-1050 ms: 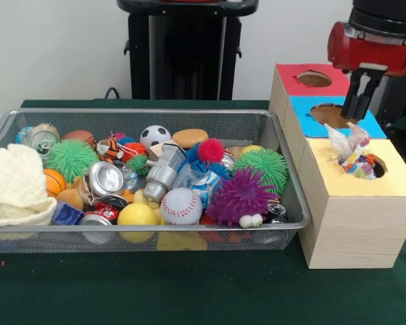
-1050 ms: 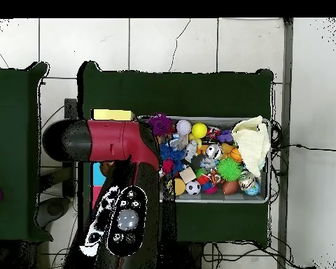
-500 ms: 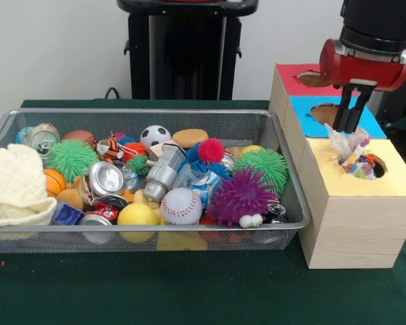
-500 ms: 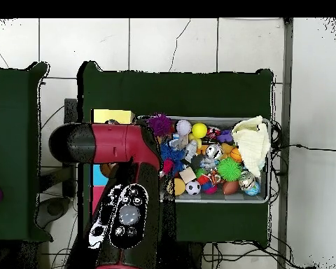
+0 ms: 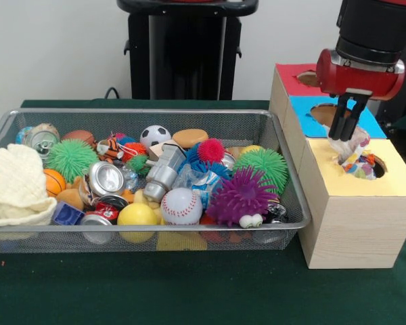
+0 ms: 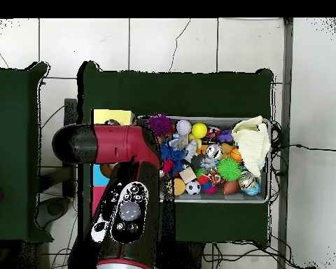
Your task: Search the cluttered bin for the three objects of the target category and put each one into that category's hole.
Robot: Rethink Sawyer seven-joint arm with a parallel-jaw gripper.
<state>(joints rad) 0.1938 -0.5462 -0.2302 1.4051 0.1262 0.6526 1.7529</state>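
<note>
Front camera low across table, overhead straight down (both share bin (image 5: 149,177))

green table cloth (image 5: 189,291), white wall (image 5: 54,47), tiled floor (image 6: 199,42) (cracked)

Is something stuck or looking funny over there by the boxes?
Yes. A crumpled, colourful wrapper sticks up out of the hole in the yellow box instead of dropping in. The gripper is right on top of it. Nothing has spilled from the basket.

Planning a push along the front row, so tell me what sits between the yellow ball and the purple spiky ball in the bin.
In the front view, a baseball sits between the yellow ball and the purple spiky ball.
</note>
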